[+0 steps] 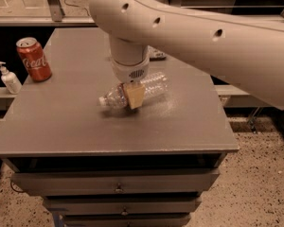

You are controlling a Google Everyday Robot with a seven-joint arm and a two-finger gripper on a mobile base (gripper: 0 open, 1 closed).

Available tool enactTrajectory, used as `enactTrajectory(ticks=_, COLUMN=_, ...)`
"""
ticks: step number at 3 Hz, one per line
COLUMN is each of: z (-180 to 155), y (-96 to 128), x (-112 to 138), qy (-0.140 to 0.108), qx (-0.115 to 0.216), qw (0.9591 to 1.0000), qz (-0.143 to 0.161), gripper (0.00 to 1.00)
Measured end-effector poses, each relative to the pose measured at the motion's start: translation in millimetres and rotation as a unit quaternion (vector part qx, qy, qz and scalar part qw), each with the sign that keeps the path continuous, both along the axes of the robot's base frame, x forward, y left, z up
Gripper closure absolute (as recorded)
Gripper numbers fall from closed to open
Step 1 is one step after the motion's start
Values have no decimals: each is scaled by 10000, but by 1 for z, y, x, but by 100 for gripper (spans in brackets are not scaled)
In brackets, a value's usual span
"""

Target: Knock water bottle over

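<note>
The water bottle (156, 85) is lying on its side near the centre of the tabletop (85, 126), its capped end pointing toward 8 o'clock. It is being crossed at mid-body by the pincer (134, 94), which is hanging from the white arm (199, 37). Whether the pincer is clenched on it cannot be told. A red Coca-Cola can (34, 59) is standing upright at 10 o'clock, and a white pump bottle (9, 78) is standing beyond the edge at 9 o'clock.

Dim, warm light from above. The gripper (134, 95) sits against the water bottle (154, 85), which glints; soft shadow pools on the table (61, 122) beneath it.
</note>
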State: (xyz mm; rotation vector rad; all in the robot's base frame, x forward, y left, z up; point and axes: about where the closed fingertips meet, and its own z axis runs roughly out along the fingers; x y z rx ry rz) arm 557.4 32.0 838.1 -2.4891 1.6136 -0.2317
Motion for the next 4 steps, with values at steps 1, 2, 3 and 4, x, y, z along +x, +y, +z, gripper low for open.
enactTrajectory(ticks=1, z=-3, y=-12, x=7, qy=-104, qx=-272, qw=9995, qz=-80, gripper=59)
enactTrajectory(ticks=2, z=-1, y=-16, x=7, qy=-90, qx=-339, qw=9994, qz=-78, gripper=36)
enactTrajectory(ticks=3, z=9, y=-19, x=0, qy=86, qx=-168, qw=9998, qz=-94, gripper=12)
enactTrajectory(ticks=4, z=15, y=-22, x=-12, qy=425, qx=97, qw=9988, qz=-209, gripper=0)
